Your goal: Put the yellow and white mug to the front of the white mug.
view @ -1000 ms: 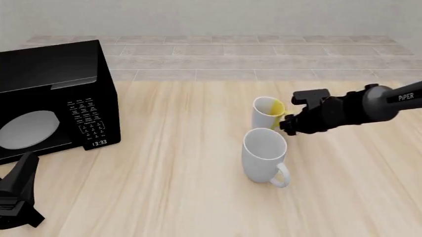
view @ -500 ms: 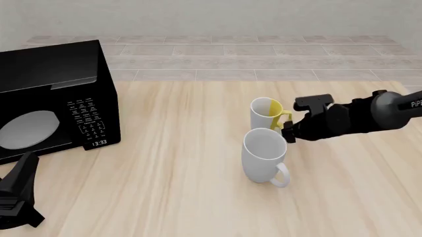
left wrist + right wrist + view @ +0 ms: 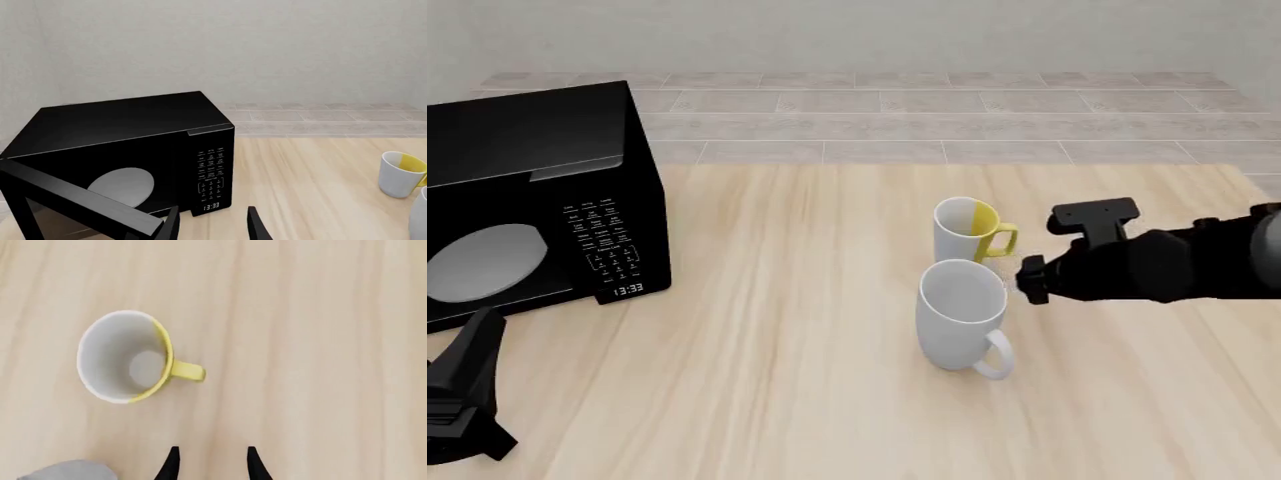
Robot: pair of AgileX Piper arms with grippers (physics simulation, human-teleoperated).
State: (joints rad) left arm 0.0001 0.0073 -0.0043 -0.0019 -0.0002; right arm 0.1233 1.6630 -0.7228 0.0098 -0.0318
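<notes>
The yellow and white mug (image 3: 966, 228) stands upright on the table directly behind the taller white mug (image 3: 960, 316), its yellow handle pointing right. My right gripper (image 3: 1036, 279) hovers to the right of both mugs, apart from them. In the right wrist view its fingers (image 3: 172, 461) are spread with nothing between them; the yellow and white mug (image 3: 125, 357) lies ahead of them, and a sliver of the white mug (image 3: 67, 470) shows at the edge. My left gripper (image 3: 465, 395) rests open at the near left, in front of the microwave.
A black microwave (image 3: 541, 195) stands at the left with its door (image 3: 73, 200) swung open and a white plate inside. The left wrist view shows the left gripper (image 3: 213, 227), the microwave (image 3: 133, 145) and the yellow and white mug (image 3: 400, 173) at its far edge.
My right gripper has drawn back from the yellow mug's handle, toward the right and nearer the front edge. Both mugs and the left arm stay where they were.
</notes>
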